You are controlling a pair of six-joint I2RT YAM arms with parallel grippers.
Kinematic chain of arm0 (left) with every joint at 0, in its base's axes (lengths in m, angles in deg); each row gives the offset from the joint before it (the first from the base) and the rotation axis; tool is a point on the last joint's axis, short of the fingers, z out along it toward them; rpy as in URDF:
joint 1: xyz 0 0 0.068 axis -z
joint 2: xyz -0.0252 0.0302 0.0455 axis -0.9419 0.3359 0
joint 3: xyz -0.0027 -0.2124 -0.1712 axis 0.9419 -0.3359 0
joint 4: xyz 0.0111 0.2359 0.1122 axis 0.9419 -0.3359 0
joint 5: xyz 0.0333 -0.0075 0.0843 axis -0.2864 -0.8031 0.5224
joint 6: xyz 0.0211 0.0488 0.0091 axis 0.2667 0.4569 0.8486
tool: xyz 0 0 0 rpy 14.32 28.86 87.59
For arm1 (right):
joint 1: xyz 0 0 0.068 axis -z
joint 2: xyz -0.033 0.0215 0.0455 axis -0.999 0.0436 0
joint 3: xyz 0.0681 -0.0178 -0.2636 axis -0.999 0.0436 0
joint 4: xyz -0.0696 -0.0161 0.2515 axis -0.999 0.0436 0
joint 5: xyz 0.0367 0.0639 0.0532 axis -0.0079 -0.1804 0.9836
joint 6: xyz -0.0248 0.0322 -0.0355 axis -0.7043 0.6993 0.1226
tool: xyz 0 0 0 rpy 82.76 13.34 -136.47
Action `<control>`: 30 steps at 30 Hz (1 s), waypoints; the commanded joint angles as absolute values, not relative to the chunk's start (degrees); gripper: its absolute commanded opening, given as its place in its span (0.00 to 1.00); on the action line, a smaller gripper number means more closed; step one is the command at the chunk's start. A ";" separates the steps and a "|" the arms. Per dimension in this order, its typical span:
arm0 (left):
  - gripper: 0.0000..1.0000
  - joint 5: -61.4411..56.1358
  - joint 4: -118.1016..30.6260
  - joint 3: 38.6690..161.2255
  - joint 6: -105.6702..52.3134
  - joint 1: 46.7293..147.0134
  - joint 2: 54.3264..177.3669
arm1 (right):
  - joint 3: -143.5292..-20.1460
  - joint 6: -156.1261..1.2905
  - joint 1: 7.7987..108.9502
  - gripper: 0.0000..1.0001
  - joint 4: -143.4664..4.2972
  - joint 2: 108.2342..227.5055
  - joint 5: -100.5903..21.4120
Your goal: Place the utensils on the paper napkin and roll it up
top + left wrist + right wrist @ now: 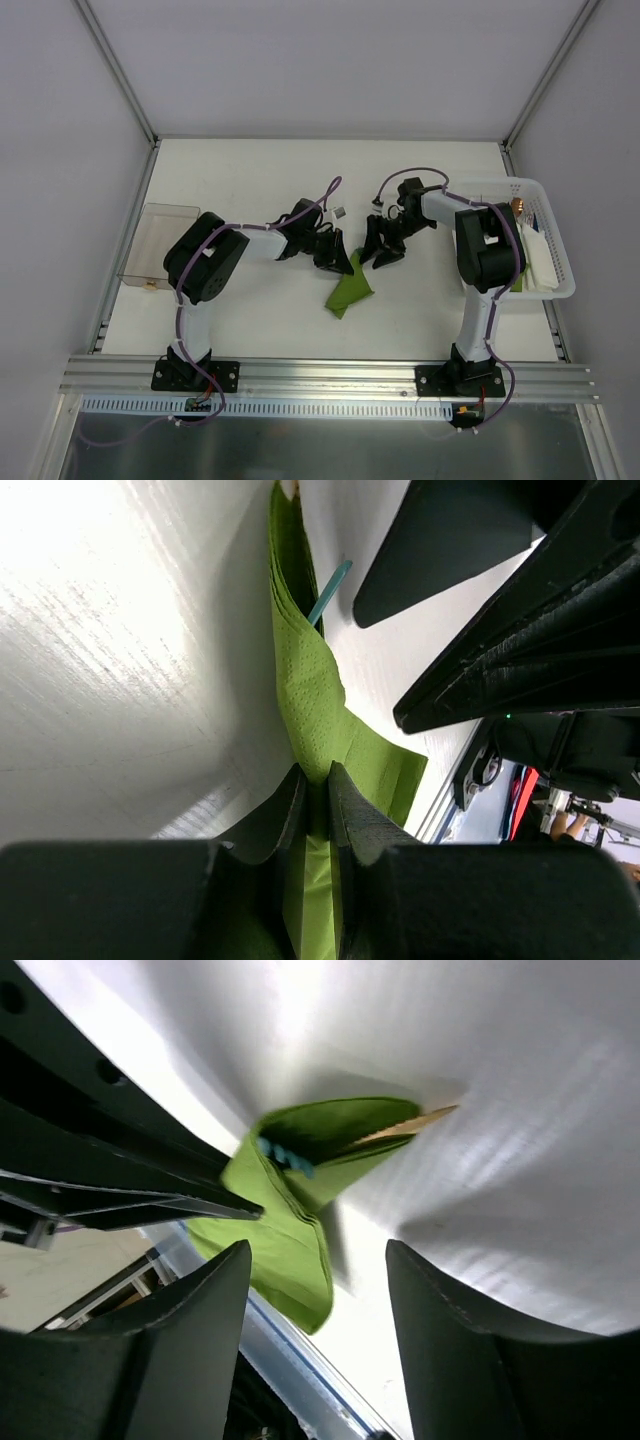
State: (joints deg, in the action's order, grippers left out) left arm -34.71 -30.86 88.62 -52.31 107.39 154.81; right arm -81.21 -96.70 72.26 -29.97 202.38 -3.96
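- Top external view is showing one green napkin (350, 291) lying bunched on the table (250, 170), near the middle, between the two arms.
- Left gripper (340, 262) is reaching down onto the napkin's far end; right gripper (381, 252) is hanging just right of it.
- Left wrist view: the left gripper (315, 782) is pinching a fold of the napkin (315, 705), its jaws pressed together on the paper.
- One thin blue sliver (330, 590) is poking out of the folds at the far end.
- Right wrist view: the right gripper (318, 1252) is hovering over the napkin (290, 1210) with its jaws spread apart, gripping nothing.
- One tan pointed utensil tip (425, 1118) is sticking out of the napkin's open end; the rest is hidden inside, so I cannot tell how many pieces are wrapped.
- One white basket (560, 255) is sitting at the right edge, with one brown-orange piece (518, 205) at its far corner.
- One clear tub (155, 240) is standing at the left edge.
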 commanded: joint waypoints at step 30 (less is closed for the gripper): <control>0.00 -46.94 -27.39 88.95 -56.76 105.62 139.06 | -69.66 -92.77 78.10 0.75 -60.05 182.42 23.52</control>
